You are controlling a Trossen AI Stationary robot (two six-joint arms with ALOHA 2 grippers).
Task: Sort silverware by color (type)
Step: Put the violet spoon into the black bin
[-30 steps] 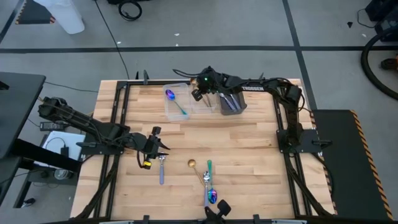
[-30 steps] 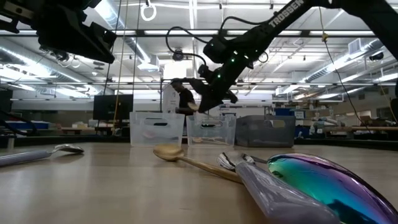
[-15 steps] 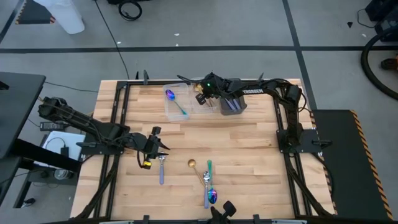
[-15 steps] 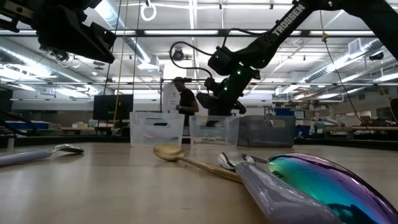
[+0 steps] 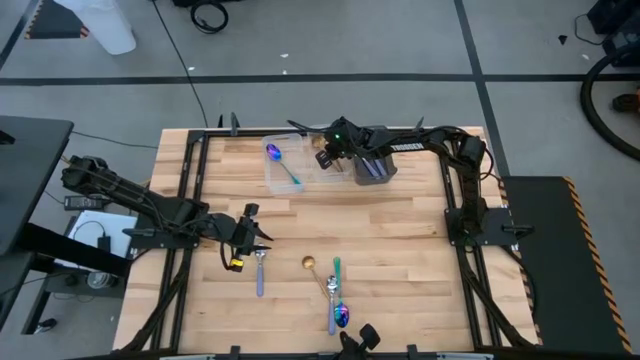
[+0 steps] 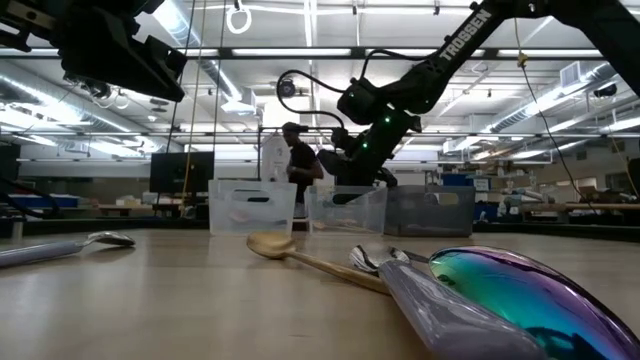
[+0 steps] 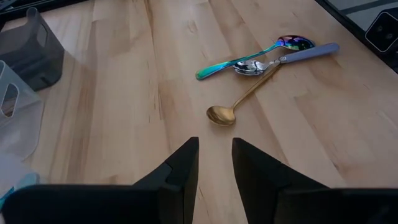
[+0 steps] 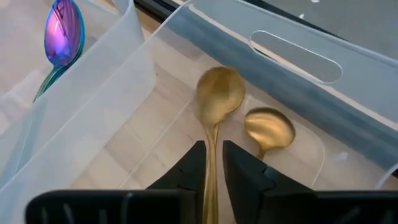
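My right gripper [image 8: 213,163] reaches down into the middle clear bin [image 5: 327,170] at the table's far side, its fingers slightly apart around a gold spoon [image 8: 216,106]. A second gold spoon [image 8: 268,129] lies on that bin's floor. The neighbouring clear bin [image 5: 272,172] holds an iridescent spoon [image 5: 281,164]. My left gripper [image 7: 214,163] waits open above the table's left, beside a silver spoon [image 5: 260,270]. A gold spoon [image 7: 239,99], an iridescent spoon [image 7: 255,53] and a silver one with a lavender handle [image 7: 287,57] lie crossed near the front edge. My right gripper has the gold spoon's handle [image 8: 210,149] between its parted fingers, which slant down from the table's right along the spoon. The handle lies against one finger [image 8: 194,163], and a slim gap shows to the other. The bowl [image 8: 219,92] points at the bin's far wall, low in the bin.
A dark grey bin [image 5: 372,166] with silver utensils stands right of the two clear bins. A black frame [image 5: 190,200] borders the wooden table. The middle of the table shows bare wood. A person [image 6: 300,165] stands in the room behind.
My right gripper has come down into the middle clear bin, carrying the gold spoon lower with it. The left arm has kept still.
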